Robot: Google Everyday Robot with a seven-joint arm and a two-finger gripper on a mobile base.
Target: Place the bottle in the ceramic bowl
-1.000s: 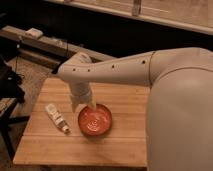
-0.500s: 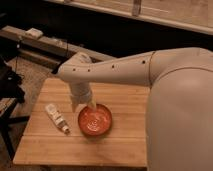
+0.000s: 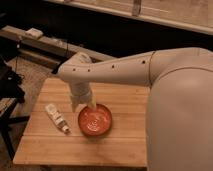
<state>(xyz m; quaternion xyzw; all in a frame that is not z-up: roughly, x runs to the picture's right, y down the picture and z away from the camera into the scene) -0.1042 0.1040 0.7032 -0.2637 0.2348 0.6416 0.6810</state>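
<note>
**Hand parked at the bowl, bottle not yet picked up**

The hand hangs at the end of the downturned wrist, right over the far-left edge of the bowl. How close it is to the rim, and whether it is touching it, I cannot tell. It is partly open. Nothing can be seen in its grasp.

Set against the views from a second and half a second ago, nothing has shifted. The hand is at the same spot over the rim, the arm reaches in from the right at the same angle, and the bottle and bowl lie as they did. So this reads as a pause, not a stroke of work.

The bowl sits on the counter, roughly mid-width and a little toward the near side, and only its own rings show inside. The bottle lies on its side on the counter to the left of the bowl, near it but clearly apart, with its cap toward the near right.

For the task, that means the main step is still ahead (the hand is over the target, not over the thing to be moved). My judgement is that the hand must next travel left, come down over the bottle and grip across its slim body. A round bottle lying flat could roll if nudged.
</note>
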